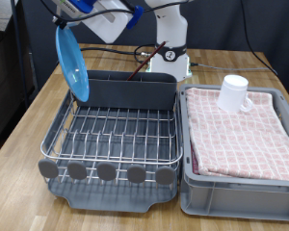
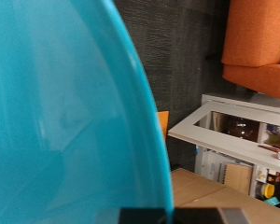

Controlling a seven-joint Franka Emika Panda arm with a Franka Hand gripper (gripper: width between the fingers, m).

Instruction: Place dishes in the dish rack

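Observation:
My gripper (image 1: 67,27) is shut on the top rim of the round light-blue plate (image 1: 72,64). It holds the plate on edge above the back corner of the dish rack (image 1: 111,130) on the exterior view's left. The plate fills most of the wrist view (image 2: 65,112), where my fingers do not show clearly. The white mug (image 1: 234,92) stands upside down on the pink checkered cloth (image 1: 243,130). A reddish-brown handle (image 1: 140,65), seemingly the wooden spoon, sticks up from the grey caddy (image 1: 130,89) at the rack's back.
The grey bin (image 1: 241,185) with the cloth sits right beside the rack. The robot's white base (image 1: 170,48) stands behind the caddy. Both containers rest on a wooden table (image 1: 24,120). A dark curtain hangs behind.

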